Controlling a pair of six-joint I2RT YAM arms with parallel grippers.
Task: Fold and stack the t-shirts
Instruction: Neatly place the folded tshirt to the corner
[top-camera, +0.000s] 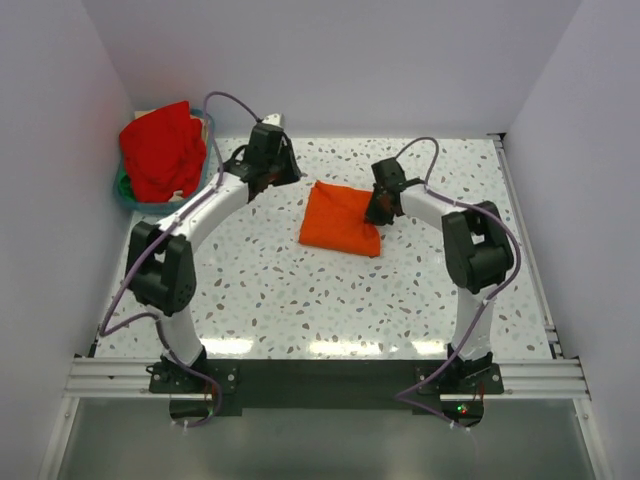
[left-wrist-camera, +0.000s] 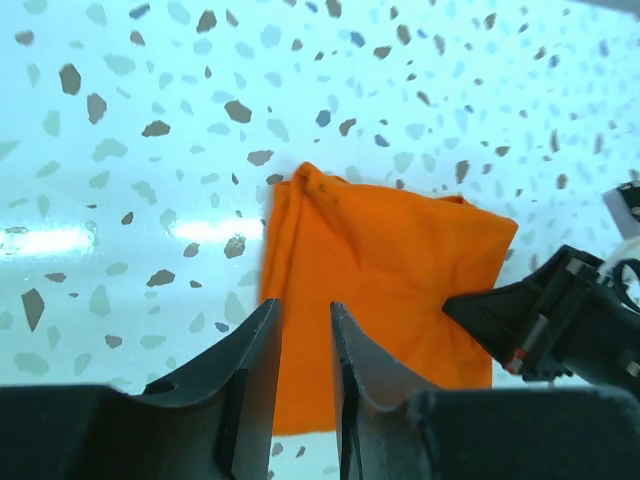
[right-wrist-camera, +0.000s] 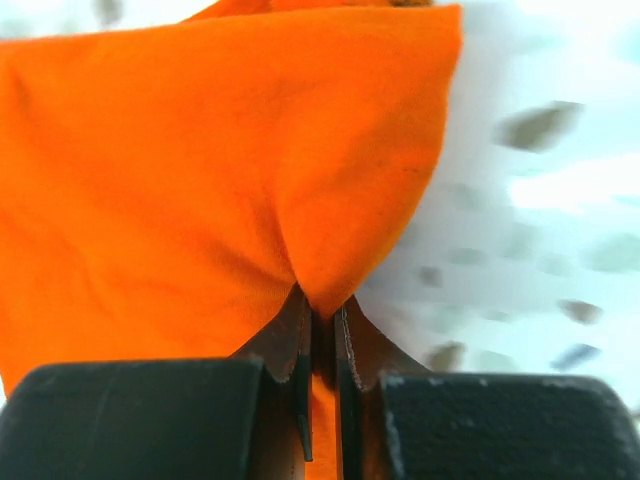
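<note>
A folded orange t-shirt (top-camera: 340, 220) lies in the middle of the speckled table. My right gripper (top-camera: 378, 212) is at its right edge, shut on a pinch of the orange cloth (right-wrist-camera: 200, 150), which rises in a peak from between the jaws (right-wrist-camera: 322, 305). My left gripper (top-camera: 285, 170) hovers beyond the shirt's far left corner, apart from it. In the left wrist view its jaws (left-wrist-camera: 305, 310) stand a little apart with nothing between them, the orange shirt (left-wrist-camera: 390, 270) is behind them, and the right gripper (left-wrist-camera: 455, 305) touches the shirt's right side.
A round basket (top-camera: 125, 195) at the far left corner holds a heap of red t-shirts (top-camera: 160, 150). White walls close in the table on the left, back and right. A metal rail (top-camera: 320, 375) runs along the near edge by the arm bases.
</note>
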